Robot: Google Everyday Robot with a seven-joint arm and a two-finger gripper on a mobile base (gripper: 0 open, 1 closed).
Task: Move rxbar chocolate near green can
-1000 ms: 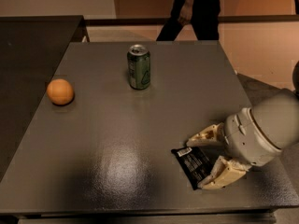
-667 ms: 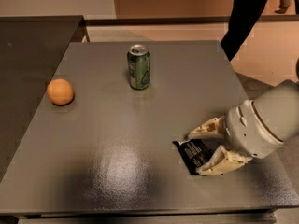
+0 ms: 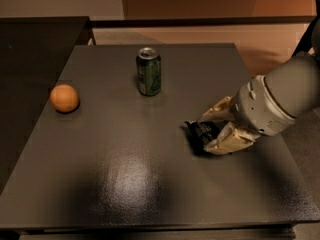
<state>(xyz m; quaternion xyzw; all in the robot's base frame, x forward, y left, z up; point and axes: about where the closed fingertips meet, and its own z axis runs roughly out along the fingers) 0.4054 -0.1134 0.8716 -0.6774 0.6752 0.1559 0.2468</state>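
Nearest lay an open stretch of the dark table (image 3: 125,194), running back from its front edge. Beyond it, right of centre, the gripper (image 3: 207,133) pinched the rxbar chocolate (image 3: 196,130) between its pale fingers; the bar's long axis ran roughly near-to-far, its far end leaning left. Farther back an orange (image 3: 64,98) sat near the left edge. Past more open tabletop, well apart from the bar, the green can (image 3: 149,71) stood upright toward the far edge
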